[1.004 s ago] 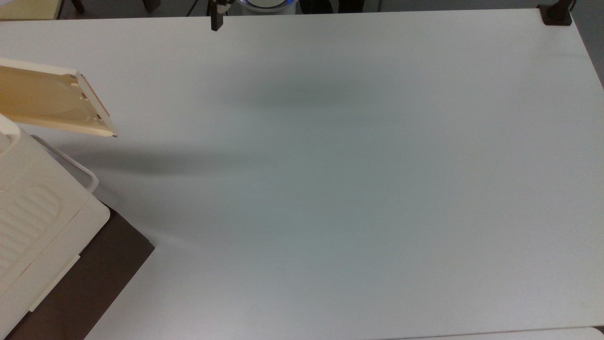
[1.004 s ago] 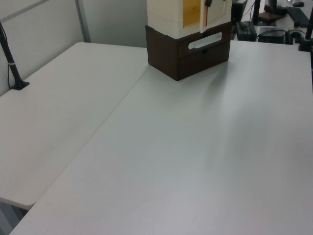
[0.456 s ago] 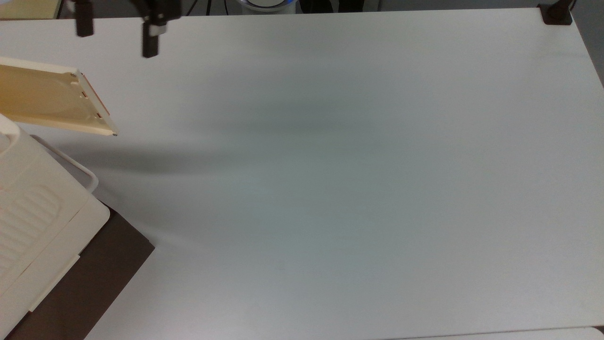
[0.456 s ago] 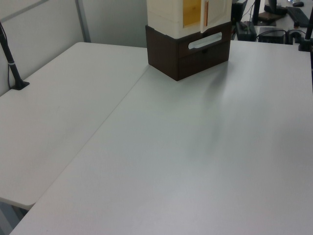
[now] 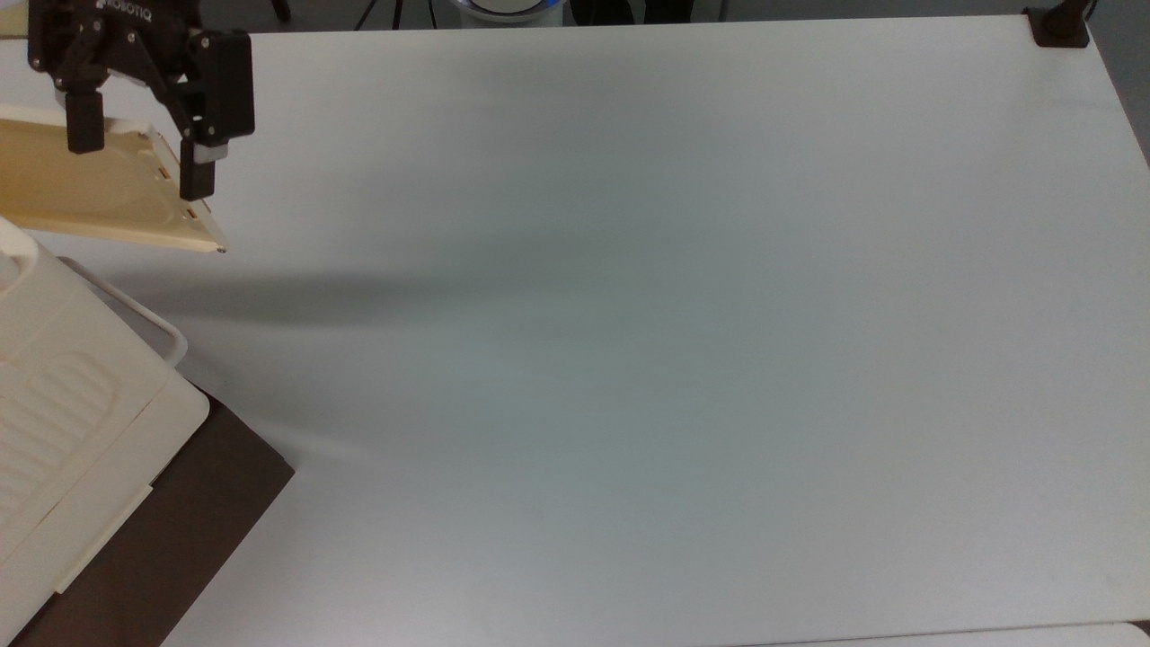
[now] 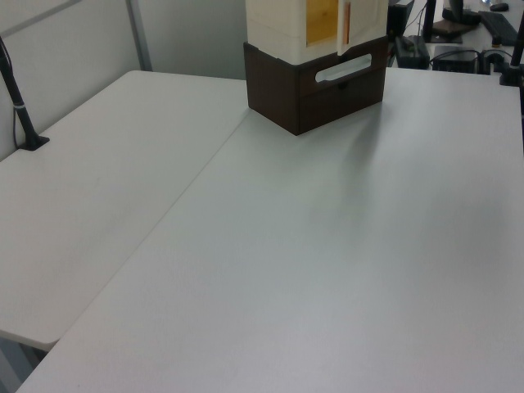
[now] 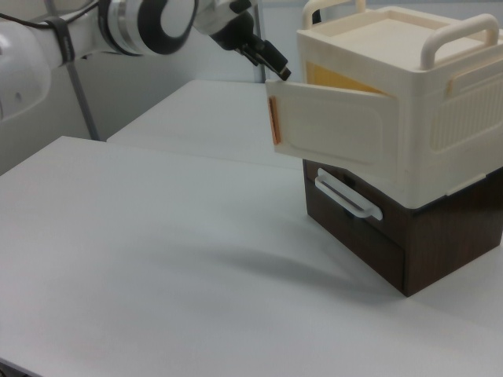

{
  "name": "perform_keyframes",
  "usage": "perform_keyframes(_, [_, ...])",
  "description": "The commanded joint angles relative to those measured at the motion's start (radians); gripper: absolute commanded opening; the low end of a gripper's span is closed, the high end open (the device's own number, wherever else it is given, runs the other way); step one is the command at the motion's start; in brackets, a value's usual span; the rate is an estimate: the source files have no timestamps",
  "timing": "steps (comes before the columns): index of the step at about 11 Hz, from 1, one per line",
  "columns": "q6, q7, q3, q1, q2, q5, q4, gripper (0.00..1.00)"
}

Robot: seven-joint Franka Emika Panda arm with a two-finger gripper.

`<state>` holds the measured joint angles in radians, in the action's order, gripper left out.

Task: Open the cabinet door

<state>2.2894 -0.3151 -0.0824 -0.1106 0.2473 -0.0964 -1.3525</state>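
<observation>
The cabinet door [image 7: 334, 129] stands swung out from the front of the cabinet [image 7: 409, 86], its long axis horizontal and its orange-striped free edge pointing away from the cabinet. The gripper [image 5: 139, 166] hangs over this free edge with its fingers [image 5: 196, 175] spread apart, one on each side of the edge and holding nothing. The arm [image 7: 118, 27] reaches to it from the side away from the cabinet.

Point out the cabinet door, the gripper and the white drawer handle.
cabinet door [image 7: 334, 133], right view, middle of its outer face.
gripper [image 5: 139, 157], top view, midway between its fingertips.
white drawer handle [image 7: 346, 198], right view, on its bar.
</observation>
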Motion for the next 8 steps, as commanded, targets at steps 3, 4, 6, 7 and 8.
perform_keyframes(3, [-0.028, 0.080, -0.003, -0.014, 0.003, 0.003, -0.004, 1.00])
perform_keyframes(4, [-0.110, 0.140, -0.003, -0.024, -0.009, 0.006, -0.004, 1.00])
perform_keyframes(6, [-0.256, 0.252, -0.008, -0.034, -0.035, 0.011, -0.001, 1.00])
perform_keyframes(7, [-0.343, 0.328, -0.016, -0.047, -0.051, 0.012, -0.001, 1.00])
perform_keyframes(8, [-0.422, 0.403, -0.017, -0.050, -0.057, 0.015, 0.003, 1.00])
